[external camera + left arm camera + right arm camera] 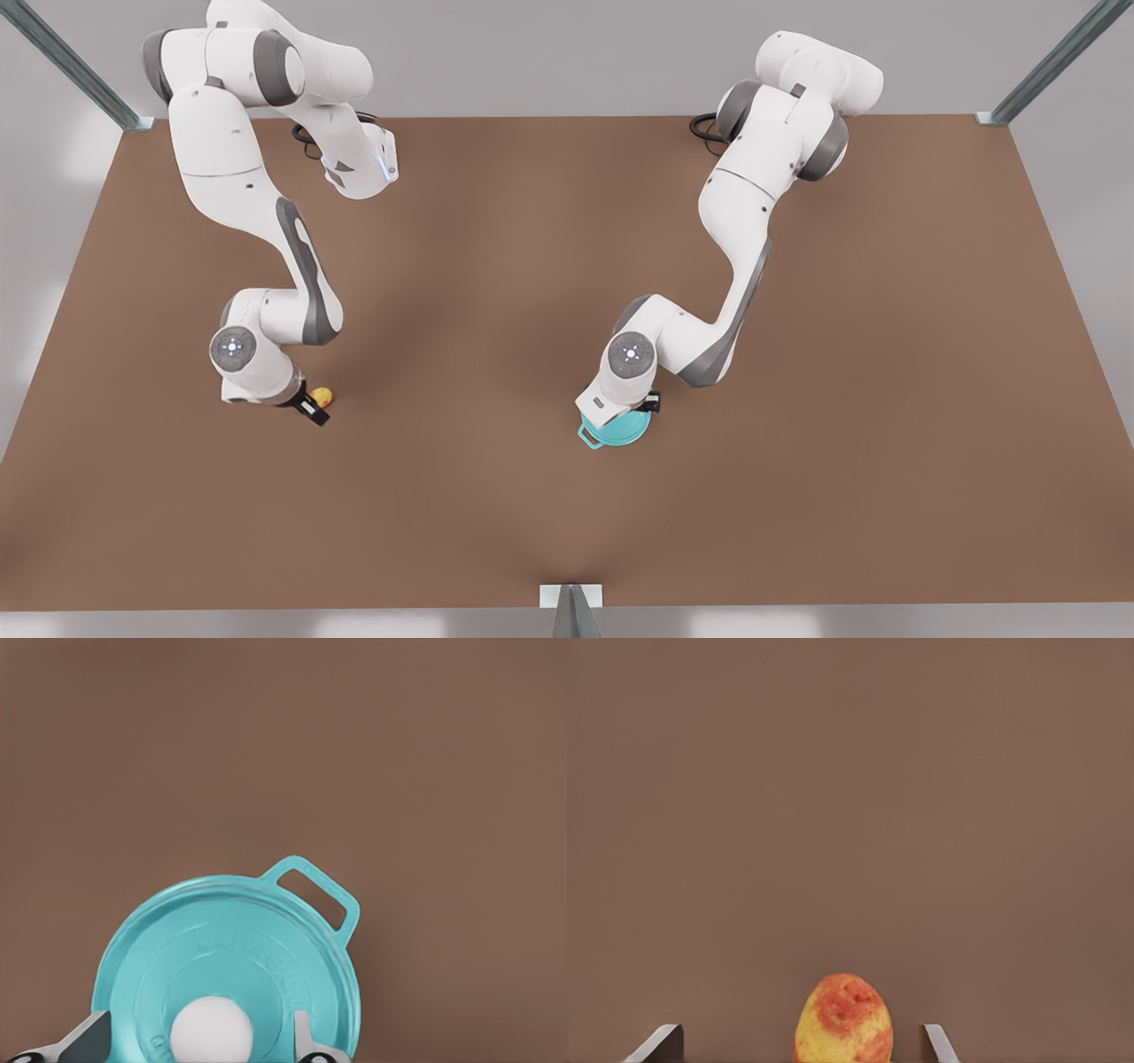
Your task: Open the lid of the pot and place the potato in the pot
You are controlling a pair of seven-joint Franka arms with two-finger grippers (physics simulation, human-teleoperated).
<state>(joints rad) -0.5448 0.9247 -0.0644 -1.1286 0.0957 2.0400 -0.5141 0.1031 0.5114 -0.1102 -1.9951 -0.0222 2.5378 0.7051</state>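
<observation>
**Both grippers low over their targets, lid still on pot**

Left gripper [640, 406] is the one at the front view's right, low over the pot [614, 429], which sits on the table [496, 496] at about 4 o'clock from table centre. Lid [226, 970] is on the pot, covering it. In the left wrist view the two fingers [84, 1041] straddle the white knob [211, 1029], spread wider than the knob with a gap on each side; nothing gripped. One loop handle [317, 890] sticks out from the pot rim at about 1 o'clock from the knob in that view; in the front view a handle pokes out at the pot's 8 o'clock.

Right gripper [314, 406] is at the front view's left, low near the table, at about 8 o'clock from table centre. Potato [324, 395] lies on the table just beside the gripper tip, well apart from the pot. In the right wrist view the fingers [660, 1043] stand wide apart with the potato [843, 1019] between them, clear space on both sides; not gripped.
</observation>
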